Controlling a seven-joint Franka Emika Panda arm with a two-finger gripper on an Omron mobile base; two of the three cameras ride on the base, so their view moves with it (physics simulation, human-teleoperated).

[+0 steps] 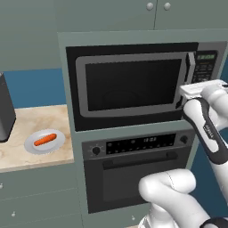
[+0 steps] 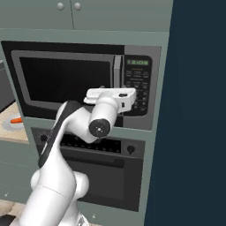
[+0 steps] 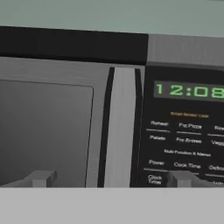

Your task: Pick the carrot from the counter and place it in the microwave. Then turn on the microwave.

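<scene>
The orange carrot (image 1: 45,140) lies on a round grey plate (image 1: 30,145) on the beige counter (image 1: 40,118), far to the left of my hand. It also peeks in at the left edge as the carrot (image 2: 16,120). The black microwave (image 1: 133,84) sits in the cabinet wall, its door apparently closed. Its keypad (image 3: 186,144) has a lit green display. My gripper (image 3: 111,178) is open right in front of the microwave, with the door's vertical grey handle (image 3: 120,131) between its two fingertips and nothing held. The gripper (image 1: 187,94) is level with the lower right corner of the door.
A black oven (image 1: 133,173) with knobs and a bar handle sits directly below the microwave. A dark appliance (image 1: 5,111) stands on the counter's left end. Grey-green cabinets (image 1: 156,13) run above. A dark blue wall (image 2: 198,110) closes off the right side.
</scene>
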